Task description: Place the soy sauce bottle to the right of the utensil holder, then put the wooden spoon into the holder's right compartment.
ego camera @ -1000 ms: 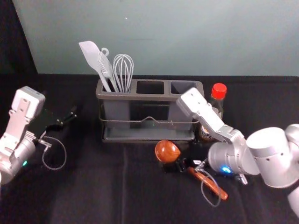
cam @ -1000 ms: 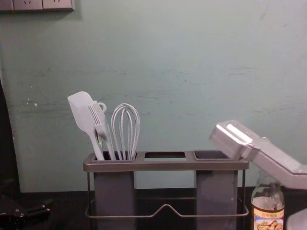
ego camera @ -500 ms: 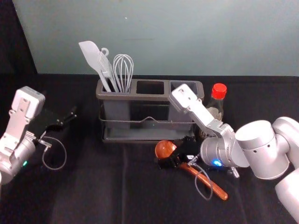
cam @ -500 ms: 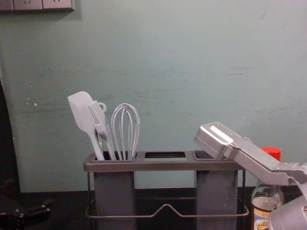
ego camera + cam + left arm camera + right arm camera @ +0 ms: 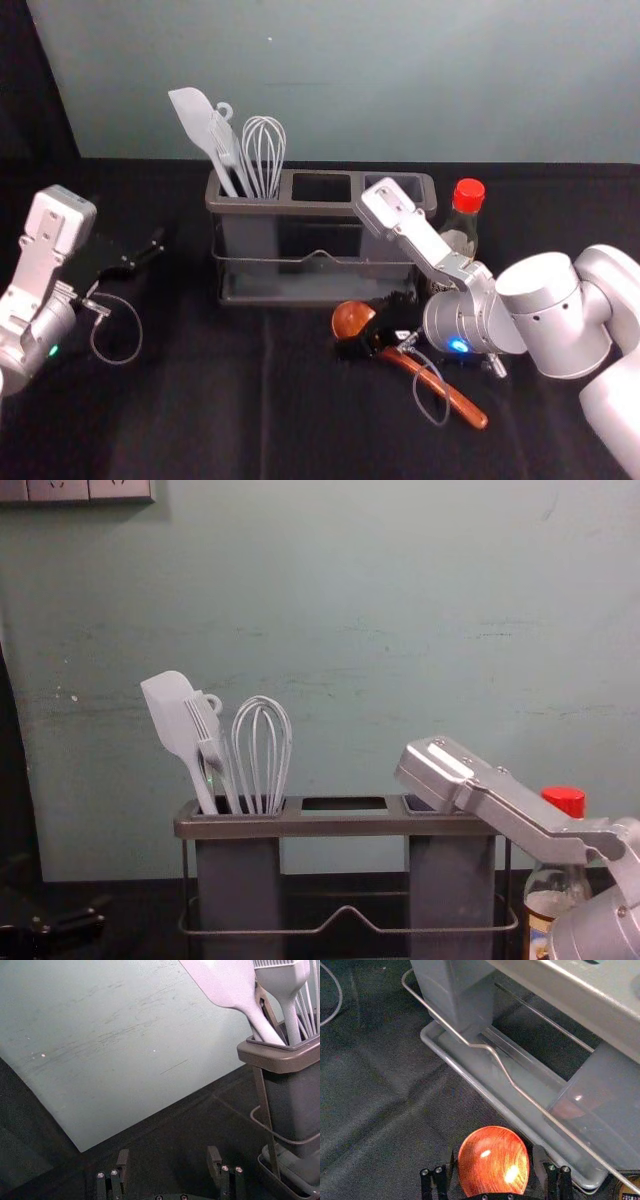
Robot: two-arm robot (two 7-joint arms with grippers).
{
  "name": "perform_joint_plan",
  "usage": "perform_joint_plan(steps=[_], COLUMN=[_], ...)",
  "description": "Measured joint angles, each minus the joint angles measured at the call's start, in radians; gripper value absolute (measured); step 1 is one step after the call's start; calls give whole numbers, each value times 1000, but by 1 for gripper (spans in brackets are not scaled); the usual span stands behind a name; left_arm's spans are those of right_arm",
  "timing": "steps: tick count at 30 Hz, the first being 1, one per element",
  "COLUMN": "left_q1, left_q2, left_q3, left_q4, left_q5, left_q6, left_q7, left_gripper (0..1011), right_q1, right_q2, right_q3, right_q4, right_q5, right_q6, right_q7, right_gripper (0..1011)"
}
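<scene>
The right gripper (image 5: pixel 372 330) is hovering low in front of the utensil holder (image 5: pixel 320 209), its fingers (image 5: pixel 538 1160) standing spread, one on either side of the wooden spoon's bowl (image 5: pixel 493 1160); whether they are touching it, I cannot tell. The wooden spoon (image 5: pixel 352 317) is lying on the dark cloth (image 5: pixel 200 400) at the gripper, its handle (image 5: pixel 462 406) running out from there toward the robot and to the right.

Beyond the gripper and to its left, the holder's left compartment (image 5: pixel 240 880) is carrying a spatula (image 5: pixel 200 125), a brush (image 5: pixel 207 730) and a whisk (image 5: pixel 264 150), all leaning upward. The middle compartment (image 5: pixel 321 187) is sitting between that one and the right compartment (image 5: pixel 450 880), which is standing beyond the gripper, its mouth partly hidden behind the right arm (image 5: pixel 440 255).

To the gripper's right and farther back, the soy sauce bottle (image 5: pixel 461 240) is standing upright, red cap (image 5: pixel 468 195) on, just right of the holder. The left gripper (image 5: pixel 140 260) is waiting left of the holder, fingers spread.
</scene>
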Motion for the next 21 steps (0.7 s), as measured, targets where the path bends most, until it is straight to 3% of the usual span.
perform_joint_plan(steps=[21], left_q1=[0], left_q2=[0], left_q3=[0], left_q4=[0], left_q5=[0], left_q6=[0], left_q7=[0], left_gripper=[1000], right_q1=[-15], right_q2=[-14], right_q3=[21], right_q4=[-7], right_q5=[-39], right_q6=[13], right_q7=[17], right_gripper=[1002])
